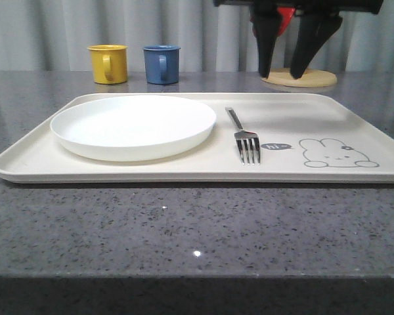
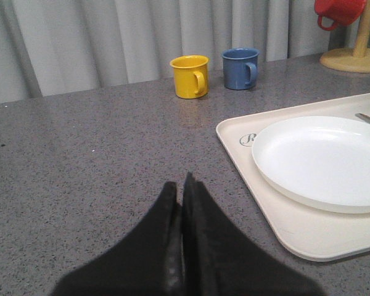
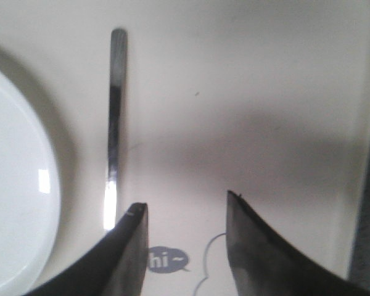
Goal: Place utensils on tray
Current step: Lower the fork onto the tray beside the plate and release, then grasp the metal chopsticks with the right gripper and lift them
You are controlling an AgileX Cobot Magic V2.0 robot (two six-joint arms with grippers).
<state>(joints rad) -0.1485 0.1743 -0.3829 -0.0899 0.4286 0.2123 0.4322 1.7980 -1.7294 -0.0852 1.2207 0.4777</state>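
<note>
The cream tray [image 1: 151,172] lies across the table, with a rabbit drawing at its right end. On its left half sits the round white plate [image 1: 132,125]. A silver fork [image 1: 244,139] lies beside the plate on the tray, tines toward the front. My right gripper [image 1: 280,72] hangs open above the tray's far right part, nothing between its fingers. In the right wrist view the fork's handle [image 3: 113,129] lies just beside that gripper [image 3: 185,200], and the plate [image 3: 12,185] sits past it. My left gripper [image 2: 180,182] is shut and empty over bare table, left of the tray [image 2: 308,237].
A yellow mug [image 1: 108,63] and a blue mug [image 1: 161,63] stand behind the tray at the back left. A wooden mug stand [image 1: 301,77] with a red mug [image 2: 338,11] is at the back right. Grey curtains close off the back.
</note>
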